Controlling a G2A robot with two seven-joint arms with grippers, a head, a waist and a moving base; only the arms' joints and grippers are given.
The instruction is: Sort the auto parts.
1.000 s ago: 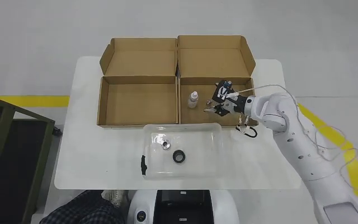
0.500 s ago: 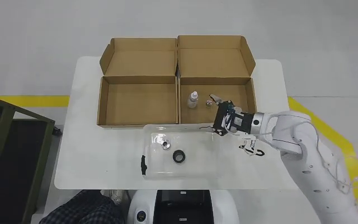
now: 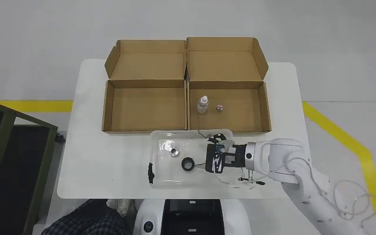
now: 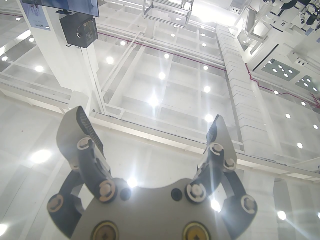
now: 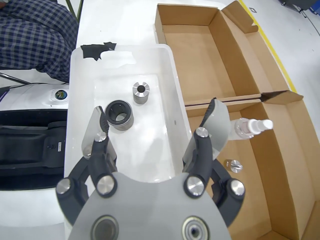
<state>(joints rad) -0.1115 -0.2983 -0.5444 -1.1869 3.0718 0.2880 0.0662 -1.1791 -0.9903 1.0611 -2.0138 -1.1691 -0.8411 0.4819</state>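
Black and thick-walled, the ring-shaped bushing (image 5: 119, 114) stands bore-up in the clear plastic tray (image 5: 178, 93) on the bench (image 3: 88, 147), near a silver metal cylinder (image 5: 140, 92); both look rigid, heavy for their bulk and smooth enough to slip. The right gripper (image 5: 157, 112) hovers over the tray with its fingers spread and empty, one fingertip close to the bushing, while the left gripper (image 4: 147, 116) points at the ceiling (image 4: 175, 76), fingers likewise released. A square hold across the bushing's outer wall, fairly low, seems safest.
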